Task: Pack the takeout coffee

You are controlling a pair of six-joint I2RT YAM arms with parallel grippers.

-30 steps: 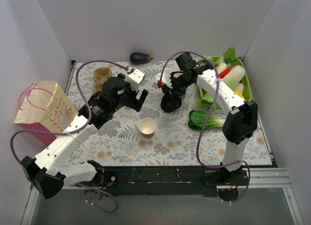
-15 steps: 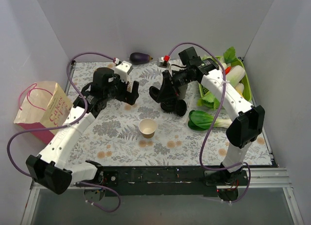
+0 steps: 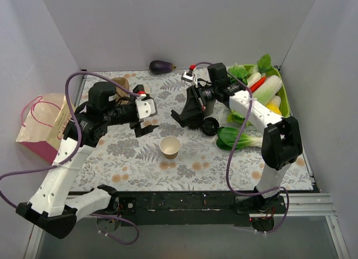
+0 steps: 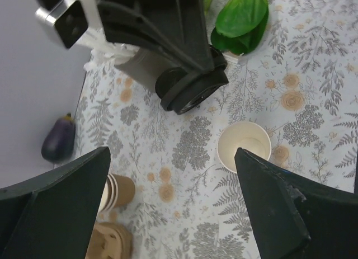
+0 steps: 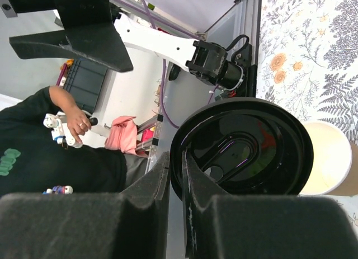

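The takeout coffee's kraft paper cup [image 3: 169,147] stands upright and uncovered, white inside, on the flowered table; it also shows in the wrist views [image 4: 244,146] [image 5: 325,158]. Its round black lid [image 3: 211,126] [image 4: 193,91] is held on edge in the air, behind and to the right of the cup. My right gripper [image 3: 202,119] [image 5: 174,164] is shut on the rim of that lid [image 5: 240,147]. My left gripper [image 3: 144,120] [image 4: 172,154] hovers wide open to the left of the cup, with nothing between its fingers.
A pink and cream paper bag [image 3: 49,127] lies at the left wall. Stacked kraft cups [image 4: 114,191] and a pulp carrier [image 4: 109,242] sit at the back left. An eggplant [image 3: 161,66] lies at the back, bok choy [image 3: 238,139] beside a green vegetable tray [image 3: 283,102].
My left arm has risen and its jaws have spread wider. The right gripper has turned and carried the lid slightly right and nearer.
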